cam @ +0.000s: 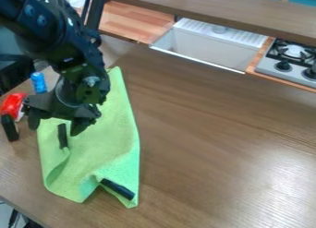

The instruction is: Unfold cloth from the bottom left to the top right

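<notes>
Brown wood grain runs across the desk [209, 144] under me, the widest thing in view, with a long brown board [209, 9] crossing above its far side. My black arm [58, 42] comes in from the upper left. Below it lies the green cloth [102, 148], on the left part of the desk, one corner pointing up toward the far side and the near end rumpled, with a notch between two lobes. Beyond the desk sit a white sink [209, 48], a lighter wooden counter [132, 20] to its left and, at the right edge, a stove [287, 63] with black knobs. My gripper [55, 129] hangs over the left part of the cloth, its two fingers spread apart; whether they touch the fabric I cannot tell. Left of it is a red object [12, 105], with a blue can [39, 82] farther back. A dark piece [10, 128] stands near the red object. Smaller still, one black strip [63, 135] shows on the cloth near my fingertips, and another [117, 189] lies slanted by the rumpled end.
</notes>
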`<state>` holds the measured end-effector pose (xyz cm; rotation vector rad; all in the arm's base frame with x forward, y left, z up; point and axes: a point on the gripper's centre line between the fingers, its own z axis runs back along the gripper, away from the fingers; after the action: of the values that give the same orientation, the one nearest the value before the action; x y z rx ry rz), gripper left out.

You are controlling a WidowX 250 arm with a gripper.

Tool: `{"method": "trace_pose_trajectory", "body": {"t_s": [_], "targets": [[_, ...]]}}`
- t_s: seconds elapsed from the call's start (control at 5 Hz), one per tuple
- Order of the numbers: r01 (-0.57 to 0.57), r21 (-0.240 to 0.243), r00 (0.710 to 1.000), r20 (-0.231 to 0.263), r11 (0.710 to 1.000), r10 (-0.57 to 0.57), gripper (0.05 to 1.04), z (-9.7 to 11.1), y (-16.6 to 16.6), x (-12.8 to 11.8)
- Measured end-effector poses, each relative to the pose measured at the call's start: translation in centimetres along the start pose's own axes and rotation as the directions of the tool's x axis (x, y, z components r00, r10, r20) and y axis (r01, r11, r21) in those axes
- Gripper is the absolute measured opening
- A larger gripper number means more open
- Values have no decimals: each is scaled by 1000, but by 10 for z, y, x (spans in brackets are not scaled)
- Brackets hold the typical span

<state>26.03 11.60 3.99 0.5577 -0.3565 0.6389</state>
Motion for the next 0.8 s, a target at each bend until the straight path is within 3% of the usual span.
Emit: {"method": "trace_pose_trajectory", "body": {"t_s": [0.4, 0.8], "targets": [[-12, 13, 1000, -12, 1000, 12, 1000, -5, -1, -4], [-40, 32, 997, -70, 999, 43, 1000, -8, 3, -4]]}}
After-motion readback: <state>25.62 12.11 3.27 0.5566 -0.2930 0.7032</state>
